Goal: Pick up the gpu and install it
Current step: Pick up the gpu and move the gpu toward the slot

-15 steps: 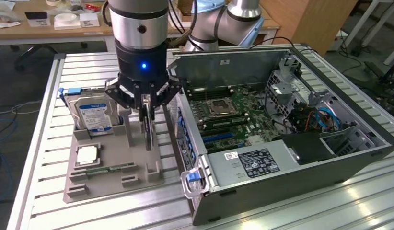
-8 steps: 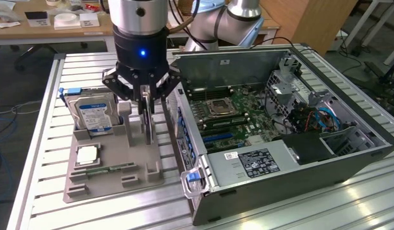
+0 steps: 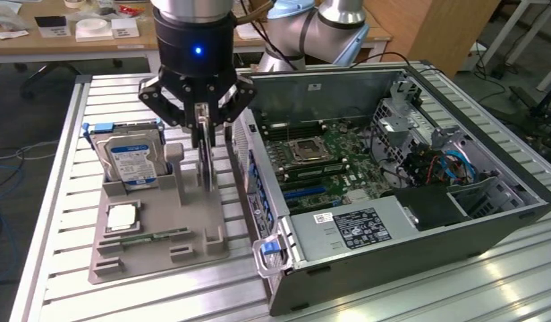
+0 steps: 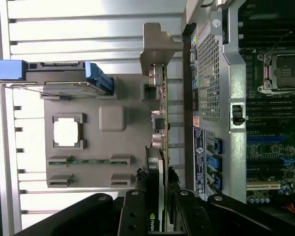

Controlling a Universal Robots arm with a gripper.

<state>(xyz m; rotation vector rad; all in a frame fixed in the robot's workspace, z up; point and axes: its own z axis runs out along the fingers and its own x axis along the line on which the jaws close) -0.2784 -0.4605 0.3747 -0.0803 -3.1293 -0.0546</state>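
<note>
The gpu [image 3: 206, 171] stands on edge at the grey holder [image 3: 155, 251], beside the open computer case [image 3: 419, 261]. In the wrist view I see the gpu [image 4: 157, 147] edge-on, its green board and black shroud running down to my fingers, with the silver bracket [image 4: 155, 49] at the far end. My gripper [image 3: 202, 134] comes down from above and is shut on the card's top edge, one finger on each face. The wrist view shows the gripper [image 4: 156, 216] with a black finger [image 4: 132, 211] pressed against the shroud side. I cannot tell whether the card's lower edge still sits in the holder's slot.
On the holder, a silver hard drive [image 3: 128, 157] with a blue-white label stands upright, with a processor chip [image 3: 122, 216] lying flat and a narrow green memory stick [image 3: 146, 236] standing on edge. Inside the case are the motherboard [image 3: 320, 161] and a power supply [image 3: 356, 228]. Everything rests on a slatted metal table [image 3: 52, 201].
</note>
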